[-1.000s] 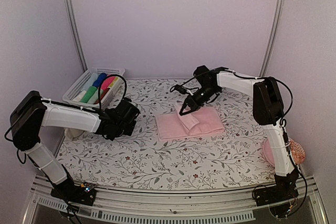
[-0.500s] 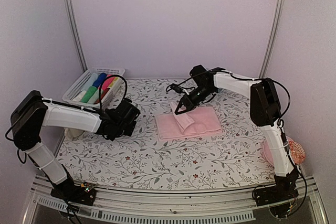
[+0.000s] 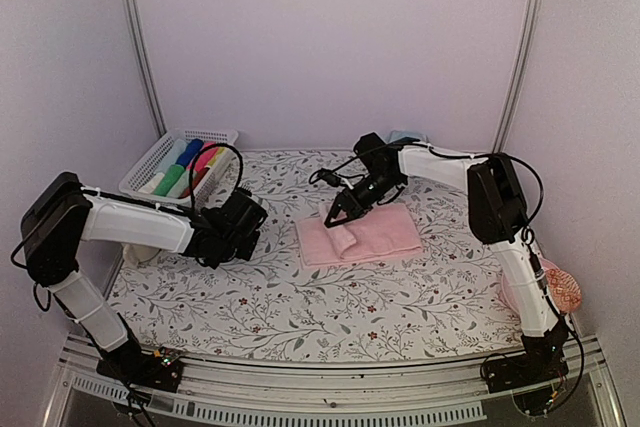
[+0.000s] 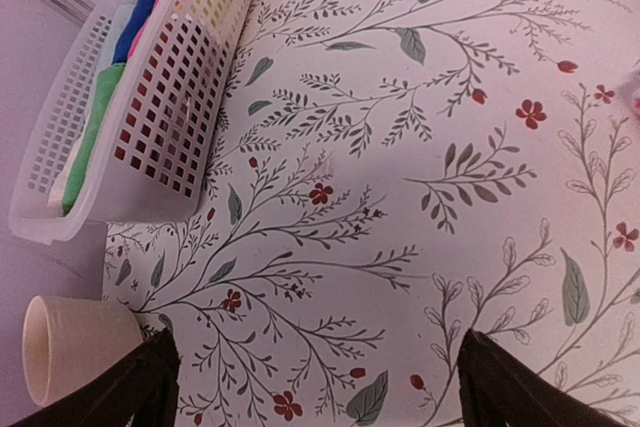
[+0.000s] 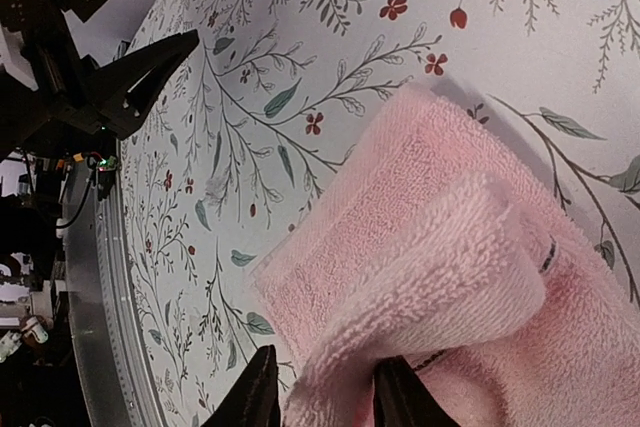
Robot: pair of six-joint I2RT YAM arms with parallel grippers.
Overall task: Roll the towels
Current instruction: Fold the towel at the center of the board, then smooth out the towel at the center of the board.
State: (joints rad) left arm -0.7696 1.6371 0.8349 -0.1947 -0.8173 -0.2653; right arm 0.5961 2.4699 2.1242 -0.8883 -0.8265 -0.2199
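Note:
A pale pink towel (image 3: 375,232) lies flat in the middle of the table, with one flap folded over towards its left end. In the right wrist view the fold of the pink towel (image 5: 440,247) bulges up between my right gripper's fingers. My right gripper (image 3: 336,216) (image 5: 322,397) sits low at that left end, its jaws parted on either side of the fold. My left gripper (image 3: 250,223) (image 4: 315,392) hovers wide open over bare tablecloth, left of the towel. A pale blue cloth edge (image 3: 405,135) peeks out behind the right arm.
A white basket (image 3: 150,162) (image 4: 150,117) of bright cloth tubes stands at the back left. A pale cup (image 4: 70,347) sits beside it, near the left arm. A round pink plate (image 3: 548,292) lies at the right edge by the right arm's base.
My right gripper has travelled left across the pink towel, dragging the folded flap to its left end, and its jaws have parted. The left arm has stayed put.

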